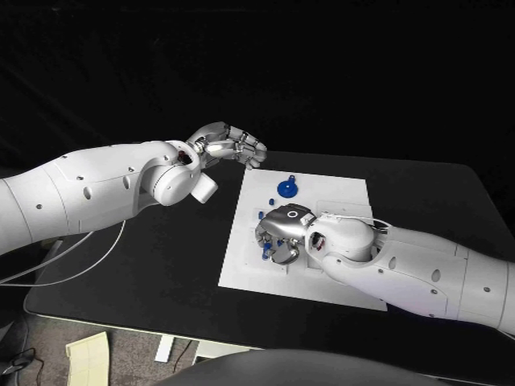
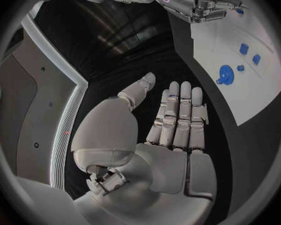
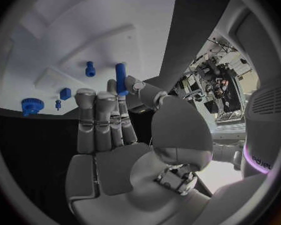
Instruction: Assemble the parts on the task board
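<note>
1. Nearest me, my right hand (image 1: 283,233) sits over the near half of the task board (image 1: 327,193). Its fingers (image 3: 103,120) lie pressed side by side, and thumb and a finger pinch a long blue peg (image 3: 120,78) upright.
2. Just past it on the board I see small blue parts: a short pin (image 3: 90,68), a block (image 3: 65,93) and a tiny piece (image 3: 58,104).
3. Farther along the board lies the blue gear (image 1: 288,188), flat and apart from both hands.
4. Farthest, my left hand (image 1: 225,145) hovers beside the board's far left corner, holding nothing, fingers (image 2: 181,115) bent and close together, thumb apart.
</note>
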